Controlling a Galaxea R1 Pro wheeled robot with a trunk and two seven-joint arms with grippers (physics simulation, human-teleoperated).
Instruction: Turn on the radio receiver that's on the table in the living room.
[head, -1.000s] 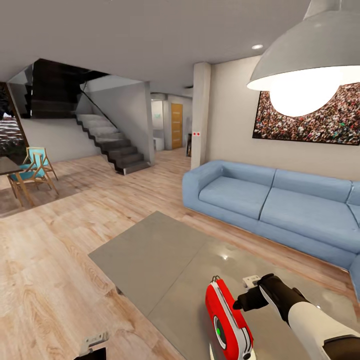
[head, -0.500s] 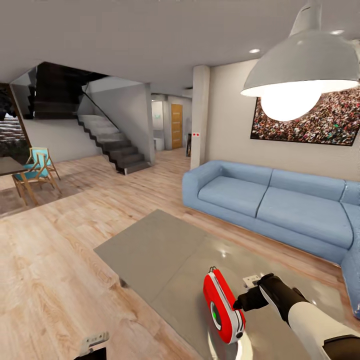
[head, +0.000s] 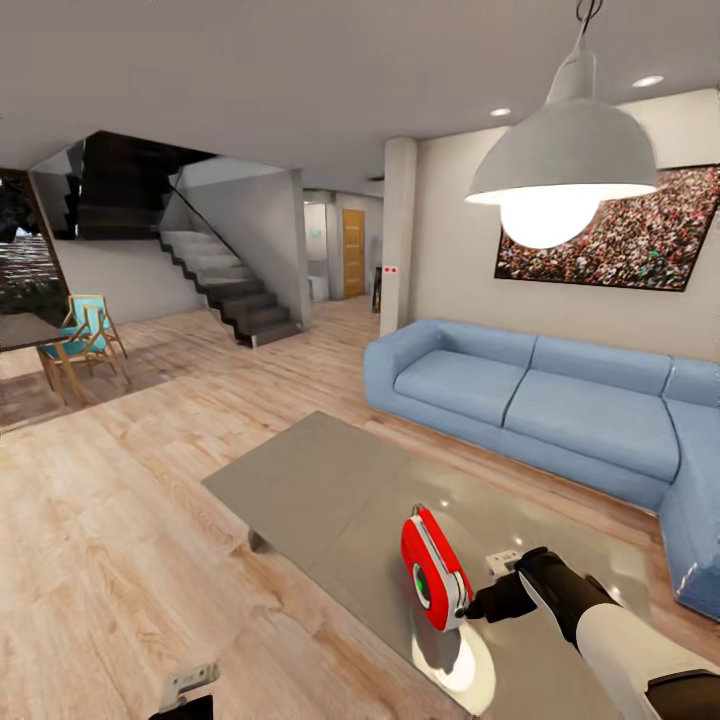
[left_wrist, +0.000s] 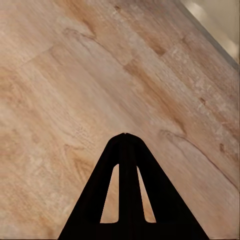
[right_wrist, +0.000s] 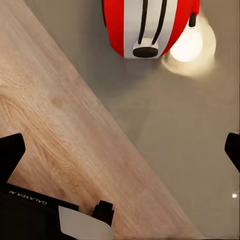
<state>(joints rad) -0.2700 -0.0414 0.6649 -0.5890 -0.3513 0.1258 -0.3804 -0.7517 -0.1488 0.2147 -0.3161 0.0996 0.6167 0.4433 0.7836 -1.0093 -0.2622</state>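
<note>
The red radio receiver (head: 434, 572) stands upright on the grey glossy table (head: 320, 490), just ahead of the right gripper (head: 482, 604), whose dark fingers reach toward its white-grey side trim; whether they touch it cannot be told from the head view. In the right wrist view the radio receiver (right_wrist: 149, 26) lies ahead of the fingers (right_wrist: 11, 152), which sit wide apart at the two edges of the picture with nothing between them but table (right_wrist: 200, 140) and light wood floor (right_wrist: 55, 135). A bright lamp reflection (right_wrist: 190, 45) glows on the table beside the radio. Small white lettering on the dark wrist housing reads "GALAXEA". The left gripper (left_wrist: 125, 137) hangs over the plank floor (left_wrist: 75, 75), its black fingers closed together to a point. Beyond the table stand a long blue sofa (head: 540, 400), a crowd-photo picture (head: 620, 235) and a white dome pendant lamp (head: 555, 165).
</note>
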